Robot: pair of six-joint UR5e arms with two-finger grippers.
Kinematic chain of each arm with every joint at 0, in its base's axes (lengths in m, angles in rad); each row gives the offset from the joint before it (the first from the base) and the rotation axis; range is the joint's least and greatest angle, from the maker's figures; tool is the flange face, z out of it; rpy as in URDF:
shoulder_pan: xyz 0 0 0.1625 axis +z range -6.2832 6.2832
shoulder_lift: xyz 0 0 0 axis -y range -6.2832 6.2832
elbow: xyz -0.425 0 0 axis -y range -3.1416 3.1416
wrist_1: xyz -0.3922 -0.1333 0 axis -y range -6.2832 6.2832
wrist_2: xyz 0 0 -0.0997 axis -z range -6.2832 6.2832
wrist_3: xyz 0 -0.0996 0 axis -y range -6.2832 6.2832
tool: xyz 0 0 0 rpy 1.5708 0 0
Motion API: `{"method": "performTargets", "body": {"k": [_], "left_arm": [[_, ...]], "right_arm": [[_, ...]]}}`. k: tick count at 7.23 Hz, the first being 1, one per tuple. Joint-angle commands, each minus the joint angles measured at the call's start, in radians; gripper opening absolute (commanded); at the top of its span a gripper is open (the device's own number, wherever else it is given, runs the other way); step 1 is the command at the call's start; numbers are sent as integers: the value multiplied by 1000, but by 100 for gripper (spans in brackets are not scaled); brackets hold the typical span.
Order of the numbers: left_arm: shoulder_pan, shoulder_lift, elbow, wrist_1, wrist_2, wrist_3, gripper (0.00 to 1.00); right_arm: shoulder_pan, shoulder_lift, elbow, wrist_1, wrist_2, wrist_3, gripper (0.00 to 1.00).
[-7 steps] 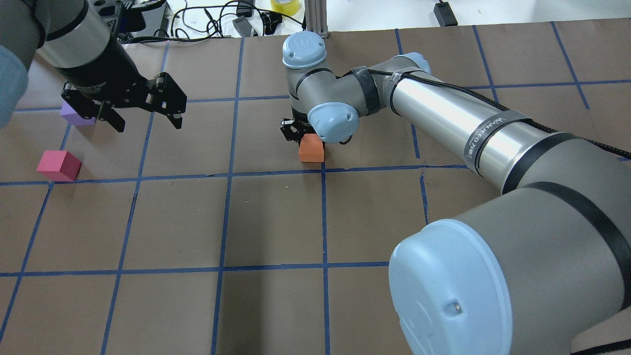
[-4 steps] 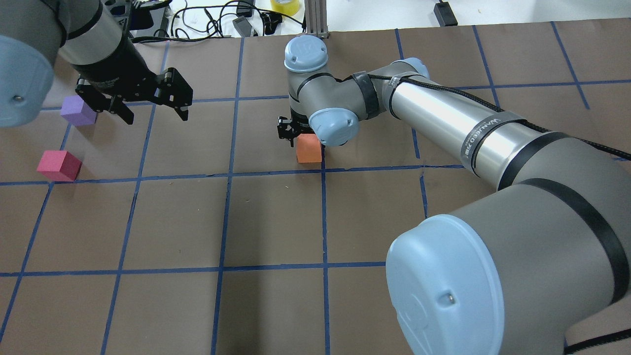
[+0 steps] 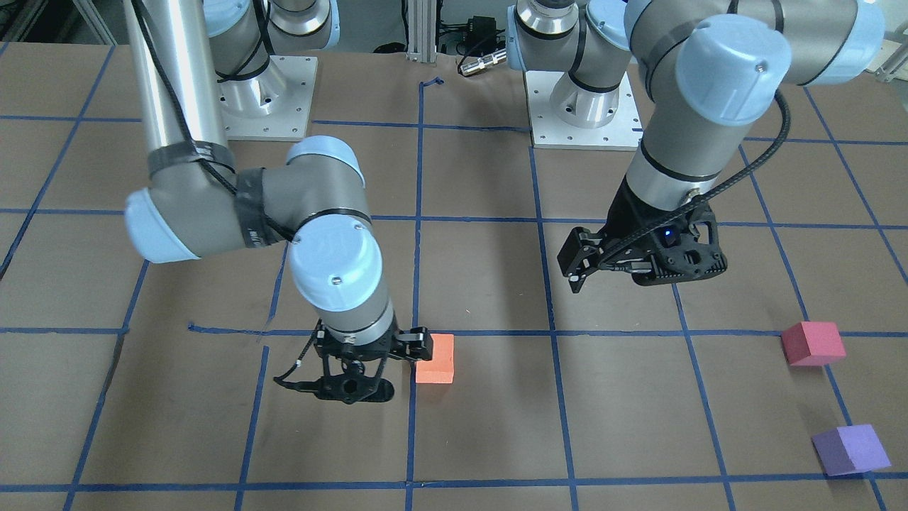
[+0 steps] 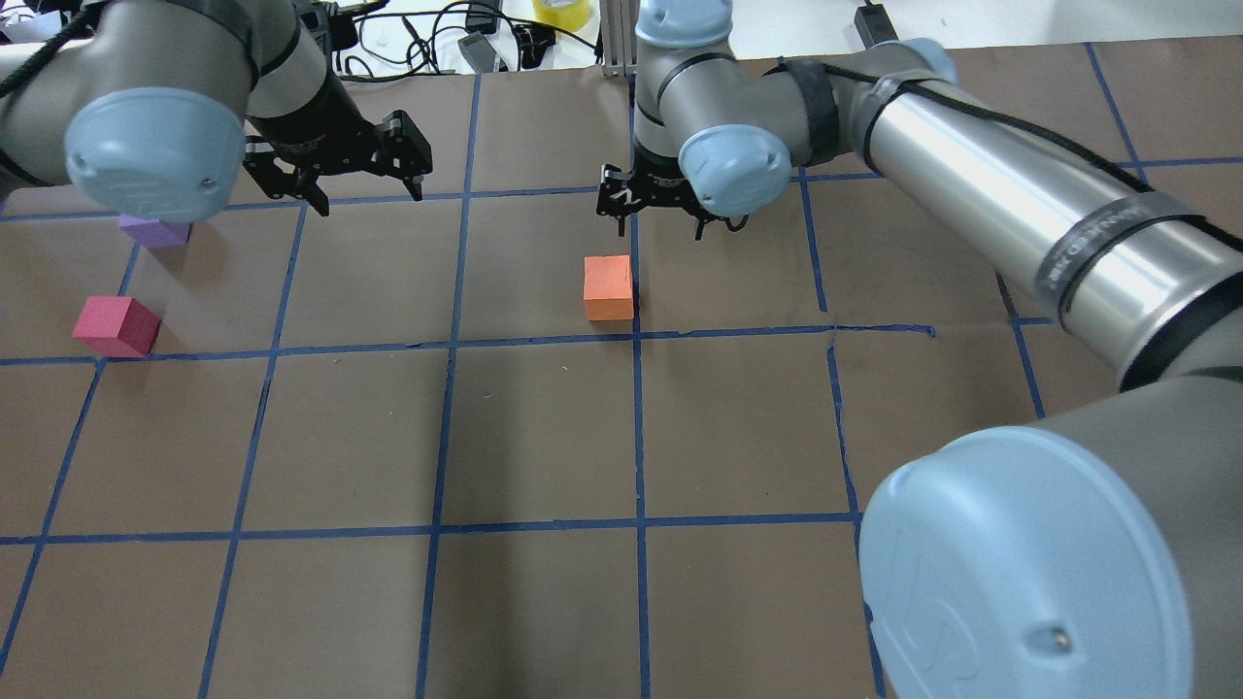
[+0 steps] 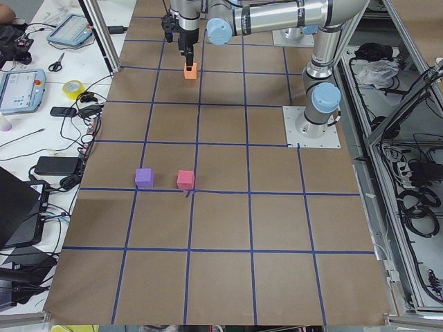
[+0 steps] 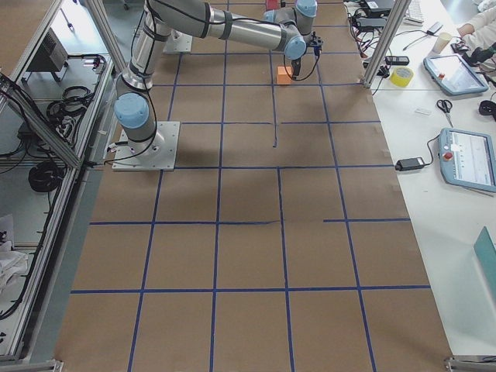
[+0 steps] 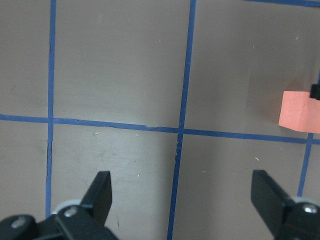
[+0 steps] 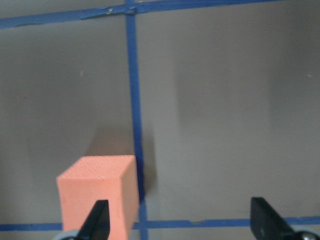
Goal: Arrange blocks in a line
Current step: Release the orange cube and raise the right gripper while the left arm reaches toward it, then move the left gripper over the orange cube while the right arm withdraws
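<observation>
A brown paper-covered table (image 4: 544, 437) ruled into squares with blue tape fills the scene, with cables and gear along its far edge. The task looks to be at an early stage: no line of three exists yet. The orange block (image 4: 609, 287) lies free on the paper below the right gripper (image 4: 658, 228). In the wrist view it sits at one fingertip rather than between the two. That gripper's fingers are spread wide and hold nothing. The left gripper (image 4: 369, 199) hangs above bare paper, likewise spread and empty. The red-pink block (image 4: 117, 325) and the purple block (image 4: 155, 231) are both well off to its outer side, near each other and apart from its fingers. The purple one is partly hidden behind the left arm in the overhead view. The orange block lies far from that pair, toward the right gripper's side. By my judgement, the remaining work is to gather the blocks into one row, which calls for at least one more pick and place. Counted: three blocks, one of each colour, and two grippers, both unloaded.
</observation>
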Motion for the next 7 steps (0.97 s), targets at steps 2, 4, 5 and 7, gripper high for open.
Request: {"method": "performTargets", "body": {"k": [2, 4, 5, 7], "left_arm": [[-123, -138, 16, 205, 7, -128, 100], [-164, -224, 59, 296, 13, -154, 100], [-177, -256, 76, 320, 13, -147, 100], [-177, -293, 87, 331, -3, -66, 100]], "right_arm": [[-173, -210, 21, 280, -78, -209, 100], [-179, -382, 26, 394, -89, -223, 100], [-184, -445, 44, 413, -90, -232, 100], [-181, -528, 47, 408, -90, -244, 100]]}}
